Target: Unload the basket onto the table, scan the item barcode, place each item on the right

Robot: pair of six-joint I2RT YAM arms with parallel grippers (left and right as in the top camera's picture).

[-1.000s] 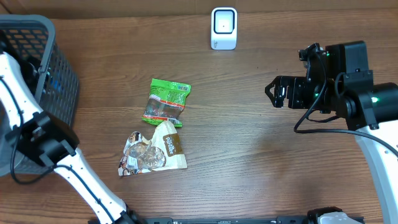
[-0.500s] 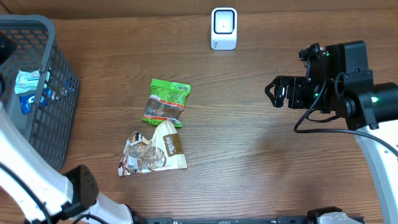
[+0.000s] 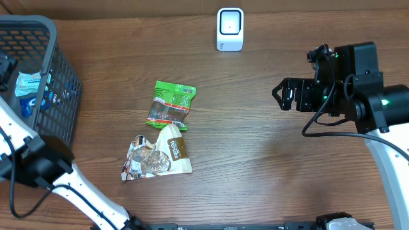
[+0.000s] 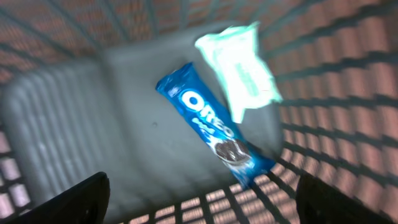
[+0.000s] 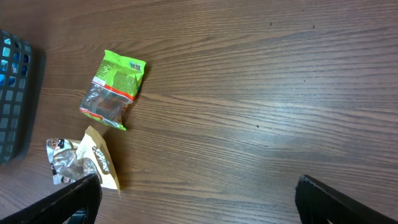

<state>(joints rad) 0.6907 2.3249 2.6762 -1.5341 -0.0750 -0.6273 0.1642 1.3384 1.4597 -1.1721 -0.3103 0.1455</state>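
Note:
My left gripper [image 4: 205, 199] hangs open over the inside of the dark mesh basket [image 3: 61, 96], with nothing between its fingers [image 4: 68, 202]. Below it on the basket floor lie a blue Oreo pack [image 4: 214, 134] and a pale green packet [image 4: 242, 71]. A green snack packet [image 3: 171, 104] and a brown-and-white packet [image 3: 156, 155] lie flat on the table's middle. The white scanner [image 3: 230, 29] stands at the far edge. My right gripper [image 3: 284, 94] is open and empty, well to the right of both packets.
The table is dark wood. The basket's tall mesh walls [image 4: 348, 93] stand below my left gripper. In the right wrist view the green packet [image 5: 114, 90], the brown-and-white packet [image 5: 81, 158] and the basket's corner [image 5: 12, 93] show at left.
The left gripper's jaws have gone from shut to open above the basket, and the left arm has shifted there. The pale packet now lies in the basket. The right arm has not moved.

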